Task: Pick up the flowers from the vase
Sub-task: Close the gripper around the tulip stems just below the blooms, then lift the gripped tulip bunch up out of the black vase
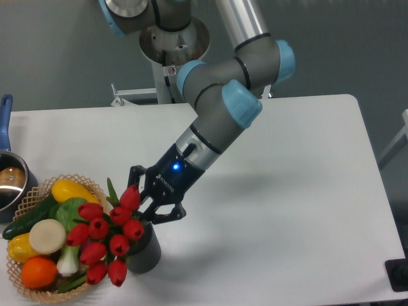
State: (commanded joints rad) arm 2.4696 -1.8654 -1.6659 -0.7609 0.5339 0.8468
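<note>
Near the white bench's (287, 191) front-left corner, the black two-finger gripper (148, 205) has its fingers clamped on the stems of the red tulip bunch (108, 236), tilting it over the dark grey ribbed vase (145, 250), apparently to draw it free.

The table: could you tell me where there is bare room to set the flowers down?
The table is bare right of the vase and gripper, to its right edge. The front-left is crowded: flowers, wicker basket, pot.
</note>
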